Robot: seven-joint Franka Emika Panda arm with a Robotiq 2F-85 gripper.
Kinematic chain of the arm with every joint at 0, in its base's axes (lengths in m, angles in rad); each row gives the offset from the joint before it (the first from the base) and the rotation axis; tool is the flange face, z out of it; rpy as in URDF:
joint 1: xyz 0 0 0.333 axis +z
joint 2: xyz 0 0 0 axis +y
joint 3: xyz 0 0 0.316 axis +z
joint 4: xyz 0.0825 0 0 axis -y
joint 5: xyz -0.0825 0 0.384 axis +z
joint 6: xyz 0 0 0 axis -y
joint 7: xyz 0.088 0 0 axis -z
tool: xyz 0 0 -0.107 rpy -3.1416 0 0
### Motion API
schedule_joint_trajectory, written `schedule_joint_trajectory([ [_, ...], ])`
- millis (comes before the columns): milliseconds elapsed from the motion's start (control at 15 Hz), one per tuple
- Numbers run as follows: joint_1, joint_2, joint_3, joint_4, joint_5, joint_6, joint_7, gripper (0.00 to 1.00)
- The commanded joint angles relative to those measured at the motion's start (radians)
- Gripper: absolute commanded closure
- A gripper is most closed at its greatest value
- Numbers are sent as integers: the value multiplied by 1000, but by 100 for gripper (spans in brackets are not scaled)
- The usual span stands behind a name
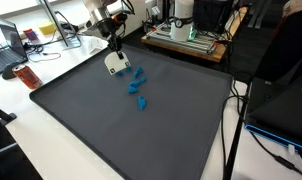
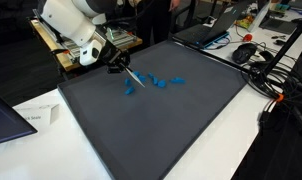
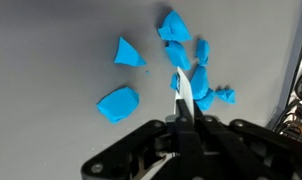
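Dark mat (image 1: 111, 130), flat tool (image 3: 183, 92) toward blue pieces (image 3: 176, 28)

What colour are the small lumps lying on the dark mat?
The lumps are bright blue, clearest in the wrist view.

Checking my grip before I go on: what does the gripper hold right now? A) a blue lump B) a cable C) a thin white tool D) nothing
C: in the wrist view the gripper is shut on a thin white tool that points at the blue pieces on the grey mat.
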Motion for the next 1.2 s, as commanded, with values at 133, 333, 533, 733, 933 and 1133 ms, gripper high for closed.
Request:
schedule_joint_trajectory([
  [133,-48,-32,-14,-46,48,-56,-164,99],
  [333,-78,-47,-25,-78,106,-93,-273,99],
  [533,-98,-75,-48,-114,185,-141,-360,99],
  [733,-55,-147,-66,-196,218,-23,-438,99],
  [933,-50,-99,-77,-152,183,-42,-413,96],
  [1133,-48,-91,-77,-146,182,-42,-410,96],
])
